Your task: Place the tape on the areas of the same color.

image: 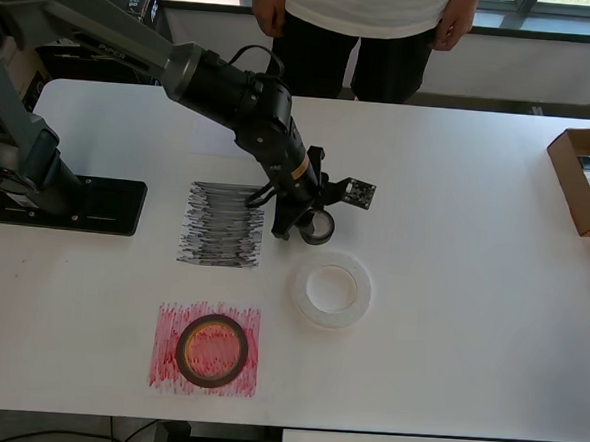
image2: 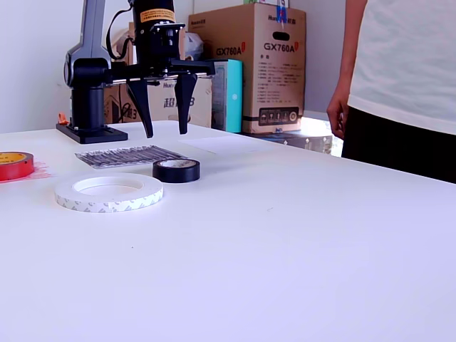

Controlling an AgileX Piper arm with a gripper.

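Gripper: I am seeing my gripper (image2: 163,107) hanging with its two fingers spread wide and gripping nothing, tips pointing down at the table (image2: 299,235).
Height: in the exterior view the fingertips are sitting clearly above the tabletop, not touching any roll.
Black roll: the small black tape roll (image2: 176,169) is lying flat on bare table just below and in front of the fingers; from overhead it (image: 316,225) is showing right under the gripper, just off the right edge of the black patch.
Black patch: the black scribbled square (image: 222,225) is lying beside the gripper on the overhead view's left, with no roll on it.
White roll: the large white tape roll (image: 332,288) is lying flat on bare table, near the black roll and lower in the overhead view.
Red roll: the reddish-brown roll (image: 212,349) is sitting inside the red scribbled square (image: 166,368), its yellowish core showing.
White patch: I cannot make out a white square from overhead; in the exterior view a faint pale sheet (image2: 217,144) is showing behind the gripper.
Arm base: the base (image: 71,202) is standing at the overhead view's left edge.
Bystander: a person (image2: 399,78) is standing at the far side of the table.
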